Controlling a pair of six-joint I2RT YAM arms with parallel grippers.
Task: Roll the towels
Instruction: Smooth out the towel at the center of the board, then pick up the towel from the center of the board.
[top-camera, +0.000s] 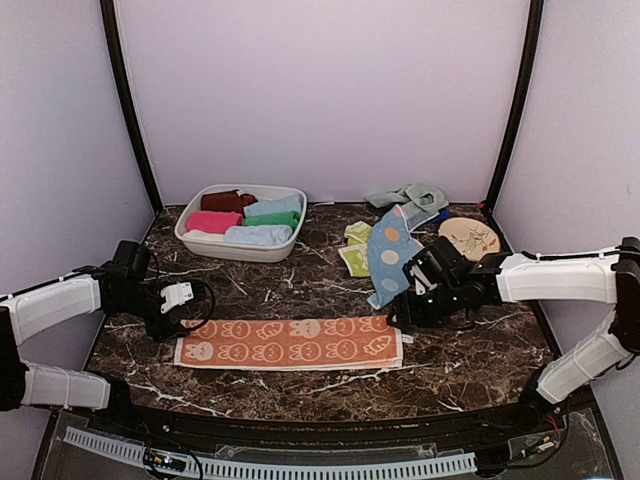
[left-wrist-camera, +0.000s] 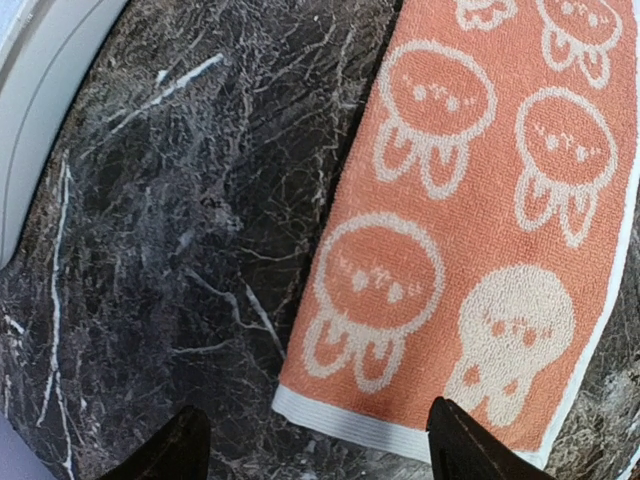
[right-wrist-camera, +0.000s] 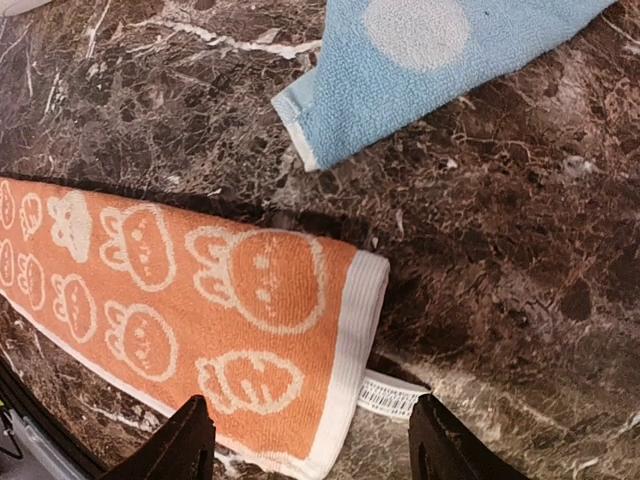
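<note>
Both open and empty, left tool, right tool over orange towel ends, dark marble tabletop, lilac walls

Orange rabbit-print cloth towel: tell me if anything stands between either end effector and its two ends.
Nothing visible does. The left end effector stands open over the left end of the orange rabbit-print cloth towel, the right end effector over its right end. The light-blue spotted cloth towel lies farther back, apart from it.

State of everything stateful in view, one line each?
Peach-orange bunny-print cloth towel: flat, unrolled.
Light-blue spotted cloth towel: loose, unrolled.
Yellow-green cloth towel: loose, unrolled.
Mint cloth towel: crumpled.
White oval plastic tub: holding rolled towels.
Left gripper: open, empty.
Right gripper: open, empty.
</note>
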